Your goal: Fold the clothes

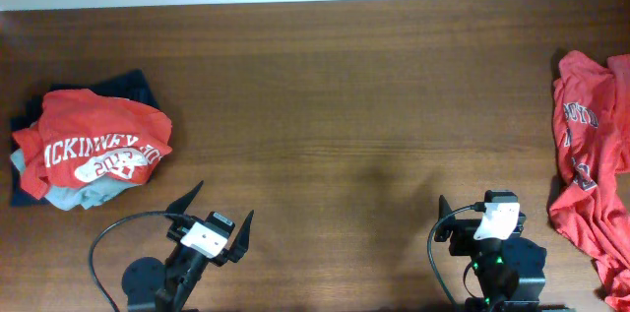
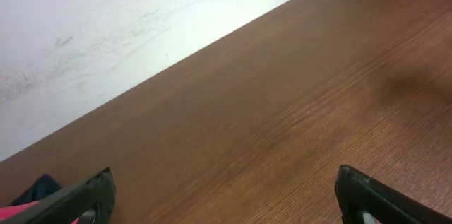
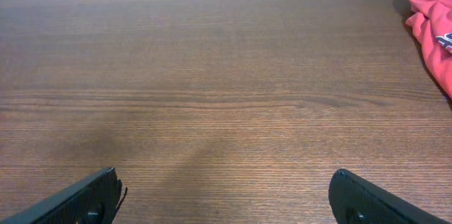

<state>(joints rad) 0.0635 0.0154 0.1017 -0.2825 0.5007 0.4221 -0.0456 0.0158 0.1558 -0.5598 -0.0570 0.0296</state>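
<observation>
Two orange-red short-sleeved cotton T-shirts, white lettering: crumpled T-shirt (image 1: 94, 145) tops heap at left of brown wooden table (image 1: 325, 86), loose T-shirt (image 1: 591, 155) sprawls at right edge

One pale grey garment (image 1: 74, 194) and one navy garment (image 1: 133, 86) under heap

Overhead alone shows heap whole; right wrist catches only corner of loose T-shirt (image 3: 434, 19); left wrist shows sliver of navy garment (image 2: 44, 184) and white wall (image 2: 106, 33)

Two arms: left gripper (image 1: 221, 202) and right gripper (image 1: 480, 206), jaws spread wide, nothing held, both apart from cloth

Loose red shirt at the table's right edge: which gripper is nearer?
Right. The right gripper is open a short way left of the red shirt; the left gripper is far across the table, by the clothes pile.
</observation>
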